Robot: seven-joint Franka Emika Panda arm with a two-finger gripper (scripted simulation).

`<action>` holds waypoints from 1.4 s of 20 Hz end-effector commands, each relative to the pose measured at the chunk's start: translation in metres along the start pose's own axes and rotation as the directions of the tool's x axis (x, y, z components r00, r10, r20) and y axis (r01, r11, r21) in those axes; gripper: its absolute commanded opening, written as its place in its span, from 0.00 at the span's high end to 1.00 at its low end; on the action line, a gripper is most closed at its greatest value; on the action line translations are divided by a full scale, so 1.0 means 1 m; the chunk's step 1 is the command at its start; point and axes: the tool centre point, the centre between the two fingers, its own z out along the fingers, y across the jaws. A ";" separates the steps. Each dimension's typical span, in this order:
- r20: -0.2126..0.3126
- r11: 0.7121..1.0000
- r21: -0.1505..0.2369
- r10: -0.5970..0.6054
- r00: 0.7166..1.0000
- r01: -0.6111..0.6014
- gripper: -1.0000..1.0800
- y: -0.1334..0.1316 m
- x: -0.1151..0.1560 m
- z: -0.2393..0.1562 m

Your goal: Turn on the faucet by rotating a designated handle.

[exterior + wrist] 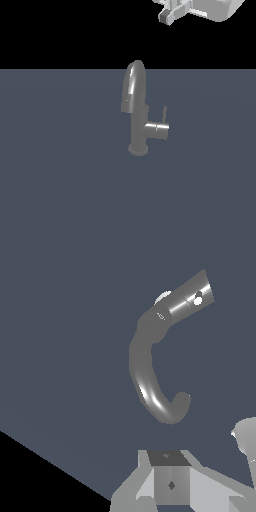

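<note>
The grey metal faucet (137, 127) stands upright on a round base in the middle of the exterior view, its arched spout curving toward the camera. A short side stub (159, 130) juts to the exterior view's right and carries the handle (164, 114), a thin rod pointing up. My gripper (169, 16) hangs high above and to the right of the faucet, touching nothing and cut off by the frame edge. In the wrist view the faucet (147, 373) is seen from above with its stub (187, 298), and my gripper (170, 483) shows only partly, so its opening is unclear.
The faucet stands on a flat dark blue-grey surface (60, 190) that fills the lower part of the exterior view, with black background beyond its far edge. A pale grey funnel-like shape (246, 438) sits at the edge of the wrist view.
</note>
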 end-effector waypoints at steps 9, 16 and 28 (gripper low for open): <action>0.207 0.949 0.199 0.204 0.957 -0.246 1.00 0.012 0.080 0.015; 0.375 0.850 0.300 0.312 0.873 -0.432 1.00 0.028 0.132 0.038; 0.612 0.634 0.365 0.388 0.689 -0.681 1.00 0.056 0.193 0.090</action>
